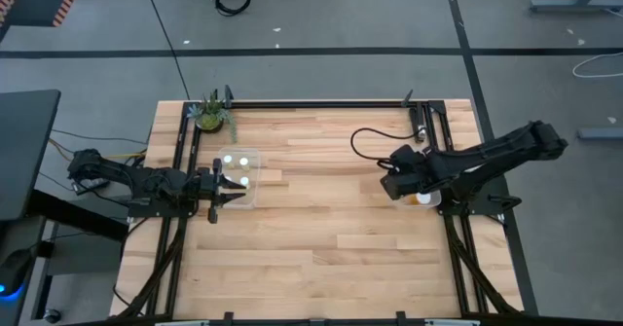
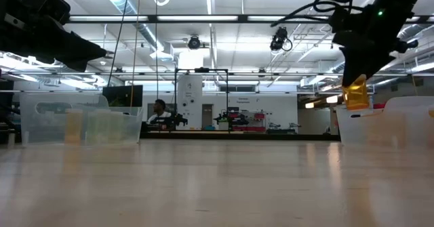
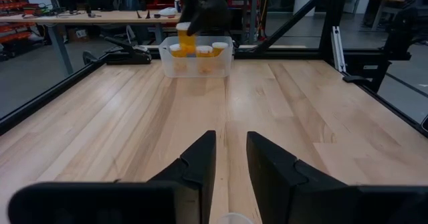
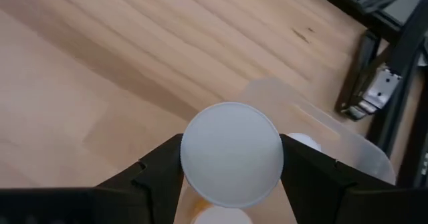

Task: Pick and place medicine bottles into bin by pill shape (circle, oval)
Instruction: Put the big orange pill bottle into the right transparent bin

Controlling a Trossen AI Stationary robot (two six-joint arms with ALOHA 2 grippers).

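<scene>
Over the right side of the bench [image 1: 321,248], your right arm reached in from the frame edge, bent at the elbow, with its right gripper [image 4: 231,177] pointed down just above a clear bin [image 2: 386,122]. Its jaws were clenched on a medicine bottle [image 4: 231,154], pressing the round white cap from both sides; the low view showed the orange body [image 2: 355,93] hanging under the gripper, lifted clear of the bin's rim. From the left wrist view you could see more bottles [image 3: 204,50] with white caps standing inside that same bin.

Your left arm lay low along the left edge of the bench, stretched level across the wood. The left gripper [image 3: 231,157] sat at the near side of the other clear bin [image 1: 255,175], where white caps [image 1: 237,161] showed inside. Its jaws stood slightly apart, released, with nothing between them. A small potted plant [image 1: 211,115] stood at the far left corner.
</scene>
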